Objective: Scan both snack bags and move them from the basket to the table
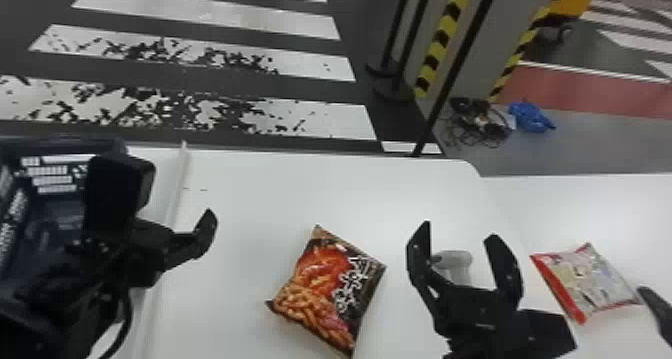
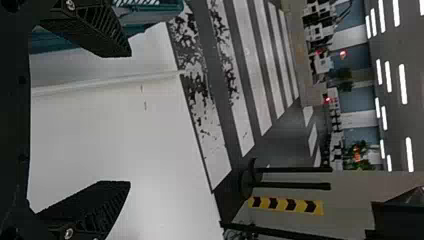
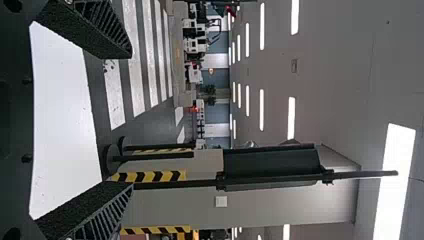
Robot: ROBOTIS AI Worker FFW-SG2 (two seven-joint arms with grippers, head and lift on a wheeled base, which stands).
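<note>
Both snack bags are out of the basket [image 1: 65,145], so the moving half of the task looks done. The dark bag [image 1: 327,290] lies on the table [image 1: 250,193], between the two grippers in the head view. The red bag [image 1: 585,283] lies to the right of the right gripper [image 1: 459,231], on what seems to be an adjoining top [image 1: 620,223].

Whether either has been scanned cannot be told from here. The pale thing just past the right gripper's fingers looks like the scanner [image 1: 462,259]; nothing grips it. If both scans are made, probably all that remains is to draw the arms clear; if not, the scanner has to be picked up again.

The left gripper [image 2: 129,119] is spread wide with nothing between its fingers, near the basket side of the table. The right gripper is also wide and holds nothing.

The dark bag is plump and pillow-shaped, lying flat and turned so a corner points away from the robot. Its front shows brown, stick-like snacks under a glossy red-orange patch, with bold white lettering on black. The red bag looks thinner and slightly creased, with a pale, silvery front and a bright red band along one side. Neither seems torn.
</note>
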